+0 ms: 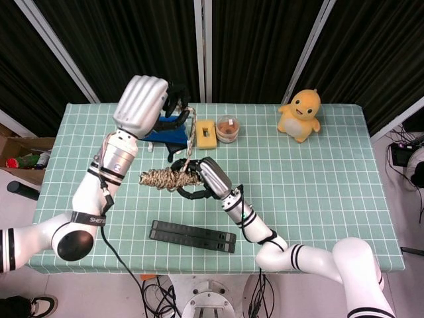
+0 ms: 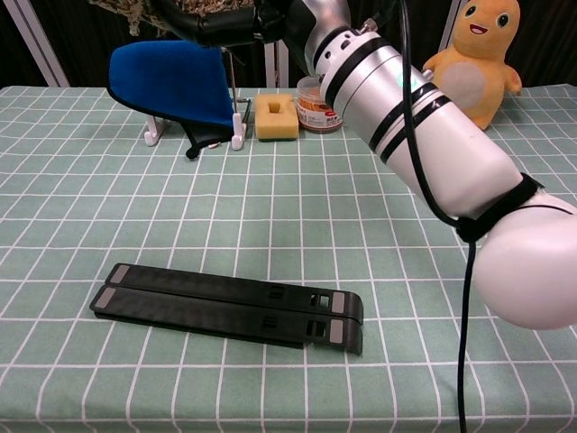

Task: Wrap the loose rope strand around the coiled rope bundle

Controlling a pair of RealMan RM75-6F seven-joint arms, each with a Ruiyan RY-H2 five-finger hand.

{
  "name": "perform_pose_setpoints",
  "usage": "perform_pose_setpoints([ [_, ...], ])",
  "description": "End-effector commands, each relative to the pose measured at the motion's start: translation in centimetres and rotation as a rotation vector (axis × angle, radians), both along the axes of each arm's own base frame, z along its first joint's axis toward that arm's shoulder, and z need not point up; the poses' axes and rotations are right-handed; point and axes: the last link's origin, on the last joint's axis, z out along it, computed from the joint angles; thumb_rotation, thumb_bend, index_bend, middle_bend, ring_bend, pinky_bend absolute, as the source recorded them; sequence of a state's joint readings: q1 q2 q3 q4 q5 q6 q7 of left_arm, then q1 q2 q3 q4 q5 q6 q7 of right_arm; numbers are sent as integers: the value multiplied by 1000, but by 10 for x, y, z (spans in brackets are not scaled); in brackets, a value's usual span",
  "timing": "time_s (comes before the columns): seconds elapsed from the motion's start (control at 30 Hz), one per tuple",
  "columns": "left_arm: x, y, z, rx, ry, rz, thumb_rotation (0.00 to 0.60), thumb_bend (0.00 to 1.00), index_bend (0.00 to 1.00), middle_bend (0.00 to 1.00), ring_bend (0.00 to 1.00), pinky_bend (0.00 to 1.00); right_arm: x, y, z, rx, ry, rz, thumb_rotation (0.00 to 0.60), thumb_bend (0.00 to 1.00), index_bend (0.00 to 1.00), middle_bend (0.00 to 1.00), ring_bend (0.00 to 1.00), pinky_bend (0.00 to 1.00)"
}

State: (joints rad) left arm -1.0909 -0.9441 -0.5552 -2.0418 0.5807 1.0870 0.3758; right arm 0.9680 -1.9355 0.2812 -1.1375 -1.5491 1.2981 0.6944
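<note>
Head view shows the right hand (image 1: pixel 189 180) left of the frame's middle, its dark fingers curled around one end of the coiled rope bundle (image 1: pixel 162 177) and holding it above the table (image 1: pixel 318 179). The bundle lies level, sticking out to the left of that hand. The right forearm runs from the hand down and to the right toward the lower edge of the frame.

From the bundle, the loose rope strand (image 1: pixel 190 136) rises almost straight up to the left hand (image 1: pixel 173 109), which sits in the upper left of the frame, near the table's far edge. Its fingers are drawn in around the strand's upper end, pinching it. The left forearm drops from there down and to the left.

Chest view catches only the right hand (image 2: pixel 225 20) at the top edge with a bit of the bundle beside it.

Behind the strand a blue cloth (image 1: pixel 165 136) hangs on a small rack. A yellow block (image 1: pixel 206 132) and a small jar (image 1: pixel 227 128) stand to its right. A folded black stand (image 1: pixel 192 236) lies near the table's front edge.
</note>
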Motion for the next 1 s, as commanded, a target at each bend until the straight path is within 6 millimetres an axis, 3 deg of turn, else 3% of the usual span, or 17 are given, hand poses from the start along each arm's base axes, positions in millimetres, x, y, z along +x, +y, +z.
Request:
perform_pose_setpoints([
  [0.03, -3, 15, 1, 20, -4, 42, 600, 462, 801, 812, 677, 725, -3, 4, 3, -23, 2, 18, 600, 659, 901, 708, 623, 850],
  [0.23, -28, 39, 5, 24, -34, 171, 600, 462, 801, 812, 678, 726, -10, 11, 7, -19, -23, 30, 600, 660, 901, 708, 623, 850],
  [0.4, -49, 51, 6, 17, -46, 244, 600, 462, 801, 812, 678, 726, -11, 12, 8, 97, -76, -18, 600, 661, 901, 708, 623, 850],
  [0.83, -90, 66, -7, -24, -56, 366, 600, 462, 801, 813, 680, 730, -15, 17, 10, 257, -153, -87, 600, 662, 903, 711, 623, 853],
  [1.0, -106, 64, -20, -94, -44, 418, 600, 462, 802, 814, 682, 731, -12, 16, 16, 302, -199, -103, 600, 661, 903, 711, 624, 853],
])
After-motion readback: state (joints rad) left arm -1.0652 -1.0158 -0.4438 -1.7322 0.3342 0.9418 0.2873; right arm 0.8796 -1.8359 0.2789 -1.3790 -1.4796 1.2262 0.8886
